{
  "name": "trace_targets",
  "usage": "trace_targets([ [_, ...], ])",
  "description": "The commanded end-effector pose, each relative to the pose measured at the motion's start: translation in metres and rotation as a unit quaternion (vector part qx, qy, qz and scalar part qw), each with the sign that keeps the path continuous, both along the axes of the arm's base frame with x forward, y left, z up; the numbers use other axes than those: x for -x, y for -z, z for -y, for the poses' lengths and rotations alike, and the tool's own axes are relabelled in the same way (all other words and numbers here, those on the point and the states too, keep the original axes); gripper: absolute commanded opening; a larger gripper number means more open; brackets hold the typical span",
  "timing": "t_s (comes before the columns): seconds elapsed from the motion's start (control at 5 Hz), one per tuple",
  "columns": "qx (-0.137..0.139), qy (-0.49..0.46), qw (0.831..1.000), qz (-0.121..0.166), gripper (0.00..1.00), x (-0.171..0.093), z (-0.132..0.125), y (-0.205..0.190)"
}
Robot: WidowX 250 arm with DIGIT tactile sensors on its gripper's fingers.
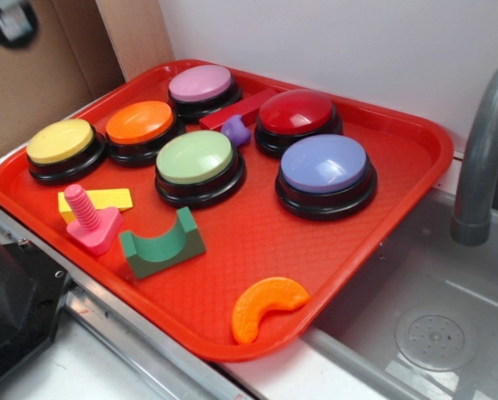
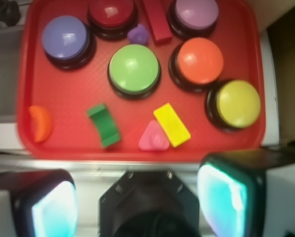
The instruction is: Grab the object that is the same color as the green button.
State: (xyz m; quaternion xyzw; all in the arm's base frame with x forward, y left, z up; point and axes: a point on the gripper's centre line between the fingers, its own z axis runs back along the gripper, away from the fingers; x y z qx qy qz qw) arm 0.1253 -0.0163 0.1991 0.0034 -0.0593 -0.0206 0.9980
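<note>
Nothing of the grab is done yet, as far as these views show: the tool [image 2: 137, 202] sits at the near edge of the wrist view, at six o'clock, its two pale-padded fingers [image 2: 53, 205] spread wide apart with only empty space between them, touching and holding nothing, and it hangs back from the red plastic tray [image 2: 26, 143] rather than over it. What remains, I judge, is the whole approach, descent and closing. Just past the tray's near rim, in the wrist view, lies the small dark green matte block with an arched cut-out [image 2: 104, 125], at about eleven o'clock from the tool; in the exterior view it rests with its arch facing up [image 1: 162, 243]. Beside it at three o'clock are the pink screw-shaped toy [image 2: 154, 137] and a flat yellow rectangular block [image 2: 171, 124], these two touching or nearly so, while the orange crescent piece [image 2: 40, 123] lies well apart at nine o'clock. Further in, at about one o'clock from the green block, stands the large pale green dome button on a black base [image 2: 134, 68], whose colour points to that block. Around and beyond it sit the yellow [image 2: 237, 103], orange [image 2: 200, 60], blue-violet [image 2: 64, 38], dark red [image 2: 111, 11] and mauve [image 2: 192, 12] dome buttons.
</note>
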Motion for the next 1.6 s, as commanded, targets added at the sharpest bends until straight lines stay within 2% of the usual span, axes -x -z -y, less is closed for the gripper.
trace_targets([
  [0.0,-0.043,0.041,0.998,0.037,1.00,-0.020,0.025,0.059],
  [0.2,-0.055,0.023,0.998,0.036,1.00,-0.024,0.033,0.097],
  [0.4,-0.048,0.022,0.998,0.016,1.00,-0.023,0.033,0.122],
  [0.6,-0.043,0.033,0.998,0.025,1.00,-0.021,0.036,0.145],
  [0.8,-0.028,0.041,0.999,0.009,1.00,-0.018,0.035,0.162],
  [1.0,0.004,0.072,0.997,-0.004,1.00,-0.011,0.046,0.177],
  [1.2,0.000,0.067,0.998,-0.008,1.00,-0.007,0.047,0.183],
  [1.4,-0.005,0.075,0.997,-0.014,0.00,-0.005,0.045,0.187],
])
